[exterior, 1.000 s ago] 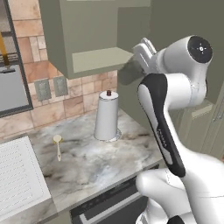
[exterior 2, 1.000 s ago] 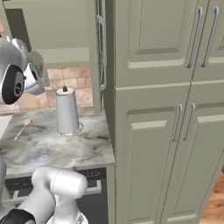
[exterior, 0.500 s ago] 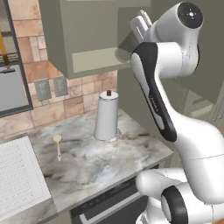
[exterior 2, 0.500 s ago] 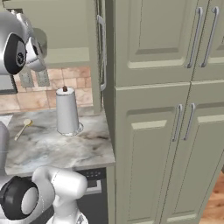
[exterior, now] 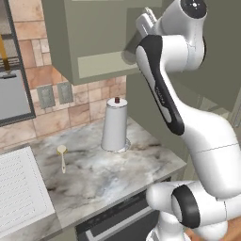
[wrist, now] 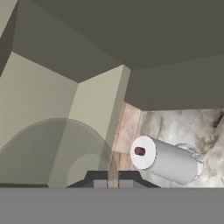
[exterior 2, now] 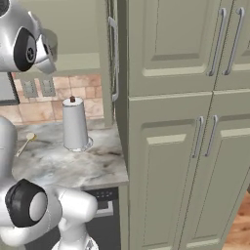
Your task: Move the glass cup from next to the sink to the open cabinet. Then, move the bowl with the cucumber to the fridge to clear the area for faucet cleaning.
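Gripper [wrist: 113, 180]: fingers pinched nearly together, apparently on the wall of the glass cup [wrist: 57, 153], which shows as a translucent arc just beside the tips. Over the last second the arm has lifted the hand slightly higher at the upper cabinet [exterior: 94, 42], above the paper towel roll [wrist: 164, 159] on the counter [exterior: 108, 174]. Placing the cup looks imminent; the bowl step isn't started.

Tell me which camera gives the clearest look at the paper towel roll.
The left base view: the paper towel roll stands upright on the counter, seen whole from the side. The right base view also shows it whole and about as large, at the left. The hand view looks down on its top end, foreshortened.
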Robot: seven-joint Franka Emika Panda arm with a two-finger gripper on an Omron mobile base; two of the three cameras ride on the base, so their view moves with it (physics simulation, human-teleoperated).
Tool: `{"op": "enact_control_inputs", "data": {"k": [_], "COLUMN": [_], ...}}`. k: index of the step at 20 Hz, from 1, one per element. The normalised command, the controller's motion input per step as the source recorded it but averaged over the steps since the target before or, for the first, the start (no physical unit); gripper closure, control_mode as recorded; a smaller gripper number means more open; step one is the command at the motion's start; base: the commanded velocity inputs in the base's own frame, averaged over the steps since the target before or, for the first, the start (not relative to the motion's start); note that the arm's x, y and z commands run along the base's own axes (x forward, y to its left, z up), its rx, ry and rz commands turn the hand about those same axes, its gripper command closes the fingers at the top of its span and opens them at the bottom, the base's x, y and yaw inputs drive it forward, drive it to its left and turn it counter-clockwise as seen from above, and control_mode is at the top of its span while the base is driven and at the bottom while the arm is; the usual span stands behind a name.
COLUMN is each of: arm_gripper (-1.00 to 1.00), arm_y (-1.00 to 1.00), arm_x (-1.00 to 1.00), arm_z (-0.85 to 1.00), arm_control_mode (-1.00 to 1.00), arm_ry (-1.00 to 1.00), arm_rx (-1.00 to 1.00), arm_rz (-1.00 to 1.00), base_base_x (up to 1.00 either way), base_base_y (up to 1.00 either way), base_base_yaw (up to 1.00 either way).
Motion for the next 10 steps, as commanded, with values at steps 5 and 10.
{"op": "enact_control_inputs", "data": {"k": [5, 10], "arm_gripper": [1.00, 1.00], "arm_y": [0.06, 0.15], "arm_x": [0.64, 0.63], "arm_z": [0.00, -0.06], "arm_control_mode": [-1.00, -1.00], "arm_ry": [0.01, 0.08], "arm_rx": [0.00, 0.00], "arm_rz": [0.00, 0.00], "base_base_x": [0.00, 0.00], "base_base_y": [0.00, 0.00], "base_base_yaw": [0.00, 0.00]}}
